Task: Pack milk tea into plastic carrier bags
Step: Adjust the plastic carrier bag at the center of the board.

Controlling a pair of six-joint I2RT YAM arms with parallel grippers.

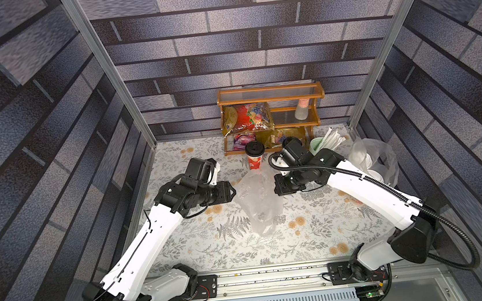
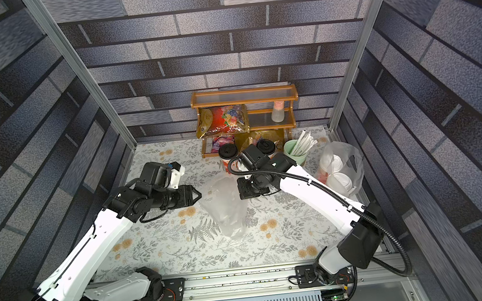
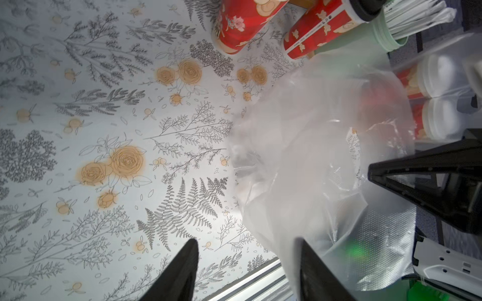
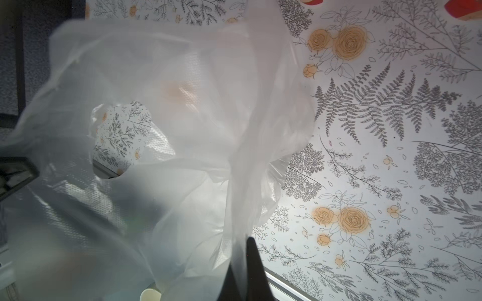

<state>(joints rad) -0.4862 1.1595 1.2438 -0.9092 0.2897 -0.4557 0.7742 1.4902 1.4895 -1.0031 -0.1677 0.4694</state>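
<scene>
Walls (image 1: 253, 35) with a grey-blue brick pattern close three sides, with aluminium posts (image 1: 114, 79) at the back corners. The table (image 1: 317, 234) has a white cloth (image 1: 201, 251) with grey ferns and orange roses. A wooden shelf (image 1: 270, 92) stands at the back.

At the back of the floral counter (image 1: 303, 241) we see a wooden rack (image 1: 270, 94) holding red and gold snack packets (image 1: 248, 117) and a small pink-capped bottle (image 1: 302, 109). Just beside the rack stands a pale green cup of white straws (image 2: 294, 155).
</scene>
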